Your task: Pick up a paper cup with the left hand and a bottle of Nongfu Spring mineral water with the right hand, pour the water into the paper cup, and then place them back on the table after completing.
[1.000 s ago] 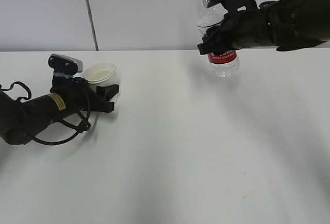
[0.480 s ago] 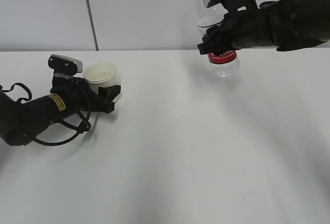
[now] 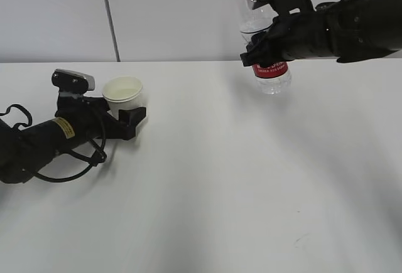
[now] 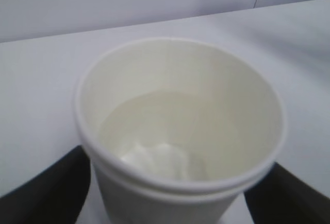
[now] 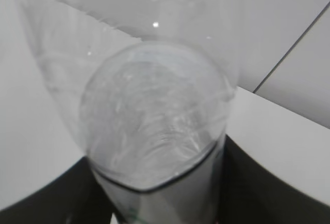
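Note:
The white paper cup [image 3: 122, 93] stands upright on the white table [image 3: 207, 179] at the left, with clear water [image 4: 149, 126] in it. My left gripper [image 3: 129, 116], on the yellow-stickered arm, is open around the cup's lower part. In the left wrist view the cup [image 4: 178, 131] sits between the black fingers [image 4: 46, 188] with a sliver of table showing on each side. My right gripper [image 3: 260, 50] is shut on the clear red-labelled water bottle [image 3: 269, 75] and holds it high at the upper right, tilted slightly. The bottle [image 5: 154, 110] fills the right wrist view.
A grey wall with a vertical seam [image 3: 108, 16] runs behind the table. A faint dark scuff mark [image 3: 300, 238] lies near the table's front right. The left arm's cables [image 3: 69, 163] rest on the table at the left.
My left gripper has opened wider around the cup, which stays standing. The right arm and bottle have not moved.

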`<state>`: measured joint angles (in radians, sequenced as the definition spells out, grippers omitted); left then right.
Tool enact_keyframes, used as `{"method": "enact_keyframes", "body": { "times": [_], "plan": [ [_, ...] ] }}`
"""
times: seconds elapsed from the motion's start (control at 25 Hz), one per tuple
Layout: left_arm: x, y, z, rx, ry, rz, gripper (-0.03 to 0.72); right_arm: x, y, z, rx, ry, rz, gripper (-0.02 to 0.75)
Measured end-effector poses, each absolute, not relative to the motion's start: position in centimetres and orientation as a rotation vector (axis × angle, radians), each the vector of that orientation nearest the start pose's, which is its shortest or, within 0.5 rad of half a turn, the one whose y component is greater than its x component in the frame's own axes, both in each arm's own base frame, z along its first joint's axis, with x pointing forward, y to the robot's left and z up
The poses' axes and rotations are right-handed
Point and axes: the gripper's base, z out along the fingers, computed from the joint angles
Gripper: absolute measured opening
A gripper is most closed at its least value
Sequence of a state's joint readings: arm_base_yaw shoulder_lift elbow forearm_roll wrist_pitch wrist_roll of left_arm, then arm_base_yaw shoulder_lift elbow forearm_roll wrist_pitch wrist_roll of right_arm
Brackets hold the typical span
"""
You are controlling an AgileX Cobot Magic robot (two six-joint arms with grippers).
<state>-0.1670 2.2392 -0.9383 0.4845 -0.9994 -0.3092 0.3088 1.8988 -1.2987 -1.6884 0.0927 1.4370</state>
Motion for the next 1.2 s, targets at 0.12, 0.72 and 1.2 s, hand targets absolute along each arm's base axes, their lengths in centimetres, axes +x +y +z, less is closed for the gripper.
{"method": "enact_keyframes", "body": {
  "times": [0.12,0.72,1.2],
  "plan": [
    [37.5,-9.9,7.7,0.393,1.794,-0.517,0.553,41.8,12.5,23.0,-0.519,2.005,-0.06,0.374],
    [34.4,-9.0,9.0,0.342,1.798,-0.486,0.553,42.2,12.3,22.2,-0.464,2.024,-0.056,0.374],
    [34.1,-8.9,9.0,0.329,1.789,-0.488,0.553,42.7,11.2,21.5,-0.297,2.057,-0.05,0.371]
  ]
}}
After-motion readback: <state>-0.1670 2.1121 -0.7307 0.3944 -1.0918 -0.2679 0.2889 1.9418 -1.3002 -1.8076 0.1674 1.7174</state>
